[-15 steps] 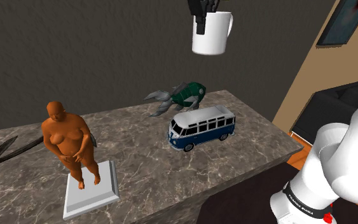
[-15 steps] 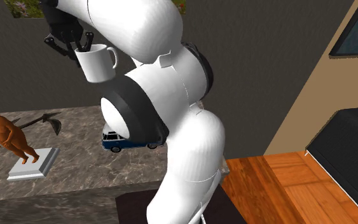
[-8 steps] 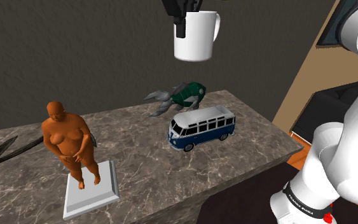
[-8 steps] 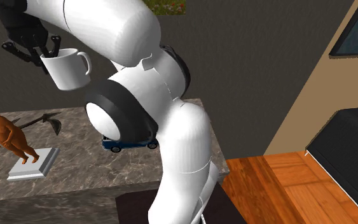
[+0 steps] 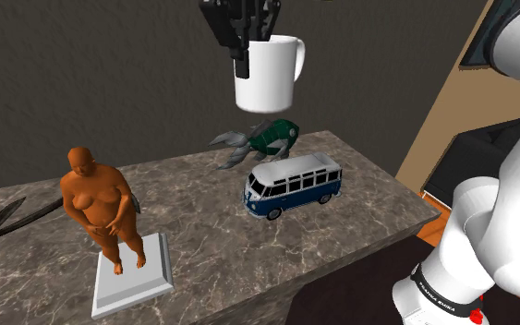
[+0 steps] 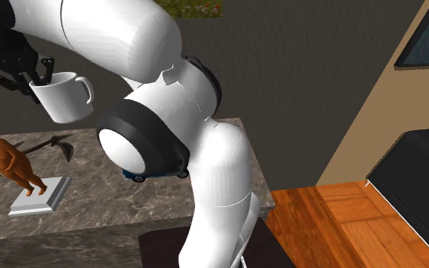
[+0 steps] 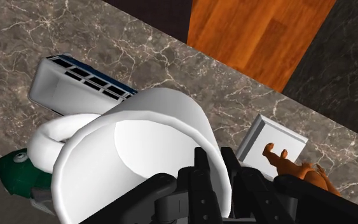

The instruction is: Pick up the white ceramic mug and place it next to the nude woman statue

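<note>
The white mug [image 5: 267,78] hangs high above the marble counter, over the fish figurine. My black gripper [image 5: 246,51] is shut on the mug's rim, one finger inside and one outside. In the second exterior view the mug [image 6: 62,99] hangs tilted from the gripper [image 6: 39,78], above and to the right of the statue. The orange nude woman statue [image 5: 101,205] stands on a white square base [image 5: 134,276] near the counter's front in the shoulder view's left. In the wrist view the mug [image 7: 133,162] is clasped at the rim by the gripper [image 7: 219,167], with the statue [image 7: 301,173] beyond it.
A blue-and-white toy van [image 5: 293,186] and a green fish figurine [image 5: 265,139] stand on the counter [image 5: 211,231] under the mug. A dark branch-like object [image 5: 8,220] lies at the shoulder view's left. Wooden floor [image 6: 334,221] and a dark sofa [image 6: 414,183] lie past the counter's end.
The gripper has carried the mug toward the shoulder view's left and slightly lower, closer to the statue's side. Everything on the counter has stayed put.
</note>
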Tool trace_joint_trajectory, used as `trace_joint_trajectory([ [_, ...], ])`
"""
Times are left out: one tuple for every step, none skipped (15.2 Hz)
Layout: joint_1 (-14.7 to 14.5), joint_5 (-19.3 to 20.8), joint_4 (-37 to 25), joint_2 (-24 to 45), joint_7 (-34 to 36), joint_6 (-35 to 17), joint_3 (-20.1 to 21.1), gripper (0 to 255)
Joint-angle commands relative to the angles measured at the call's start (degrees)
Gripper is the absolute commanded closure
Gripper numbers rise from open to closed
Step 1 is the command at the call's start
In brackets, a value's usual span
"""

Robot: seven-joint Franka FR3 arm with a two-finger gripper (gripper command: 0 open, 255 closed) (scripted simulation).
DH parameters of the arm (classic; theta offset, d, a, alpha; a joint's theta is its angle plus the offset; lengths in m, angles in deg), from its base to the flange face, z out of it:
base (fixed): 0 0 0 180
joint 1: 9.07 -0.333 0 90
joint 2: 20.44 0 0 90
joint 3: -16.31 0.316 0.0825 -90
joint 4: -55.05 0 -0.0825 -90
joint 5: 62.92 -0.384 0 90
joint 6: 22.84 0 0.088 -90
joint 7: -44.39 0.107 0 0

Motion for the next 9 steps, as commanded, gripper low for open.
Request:
trace_joint_trajectory([
  [0.2, -0.3, 3.8, -1.6, -0.3, -2.3, -0.2, 255],
  [0.3, -0.5, 5.5, -2.2, -0.4, -3.3, -0.2, 255],
  [0.4, -0.6, 7.1, -2.9, -0.5, -4.4, -0.3, 255],
  [0.5, -0.7, 8.7, -3.5, -0.6, -5.4, -0.4, 255],
  [0.5, -0.8, 10.3, -4.0, -0.7, -6.4, -0.4, 255],
  [0.6, -0.9, 11.7, -4.6, -0.8, -7.3, -0.5, 255],
  [0.6, -1.0, 13.2, -5.0, -0.9, -8.3, -0.5, 255],
  [0.6, -1.1, 14.6, -5.5, -1.0, -9.2, -0.5, 255],
  [0.7, -1.2, 15.9, -6.0, -1.1, -10.1, -0.6, 255],
])
